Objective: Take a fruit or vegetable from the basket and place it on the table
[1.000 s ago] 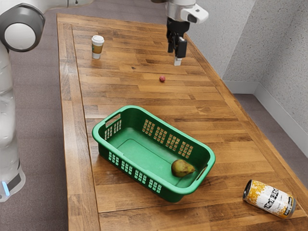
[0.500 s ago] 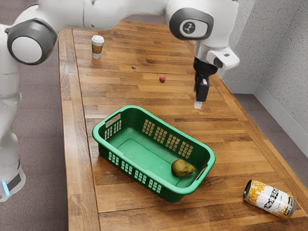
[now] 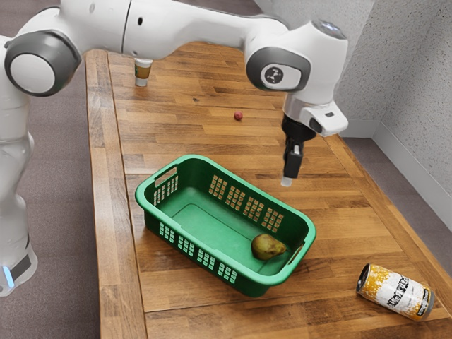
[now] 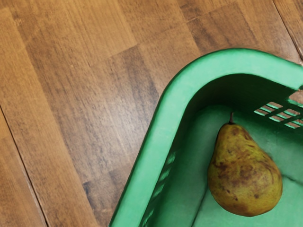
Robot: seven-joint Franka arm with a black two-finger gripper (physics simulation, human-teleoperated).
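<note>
Green-brown, the pear point(image 3: 268, 246) lies in the basket point(image 3: 205, 226); lifting it and setting it on the table point(image 3: 176, 141) remain; I cannot tell whether my pincer point(image 3: 287, 181) is clenched

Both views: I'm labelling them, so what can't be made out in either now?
Cup, exterior view: top, behind the arm.
Red thing, exterior view: too small to identify.
Can, exterior view: underside, hidden by its body.
Basket, wrist view: partly cut off by the edge.
Pear, both views: underside, hidden by its body.
</note>
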